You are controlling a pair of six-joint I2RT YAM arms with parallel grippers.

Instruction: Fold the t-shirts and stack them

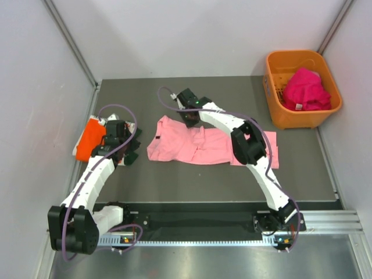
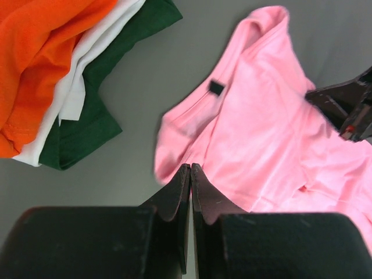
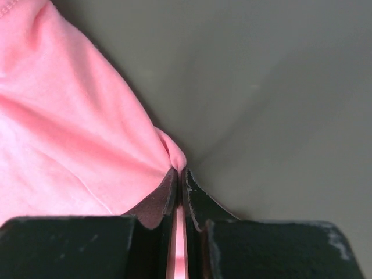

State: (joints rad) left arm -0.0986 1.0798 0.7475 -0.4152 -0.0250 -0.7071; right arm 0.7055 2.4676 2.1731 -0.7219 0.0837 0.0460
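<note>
Two grippers are doing different jobs here. The right gripper (image 3: 180, 171) is clamped on a pinch of the far edge of the light pink cloth t-shirt (image 1: 197, 145), with cloth showing between its fingers, probably so that edge can be lifted and drawn over for a fold. The shirt lies spread and rumpled mid-way across the dark grey table (image 1: 232, 174). The left gripper (image 2: 190, 168) hangs with its jaws together and nothing between them, by the shirt's left end, seemingly on standby. At the left edge sits a folded pile: a bright orange t-shirt (image 2: 40, 58) on a white t-shirt (image 2: 87, 64) on a dark green t-shirt (image 2: 87, 131), likely where the pink one belongs. Magenta t-shirts (image 1: 305, 87) wait in the orange plastic basket (image 1: 296, 119) at the far right.
</note>
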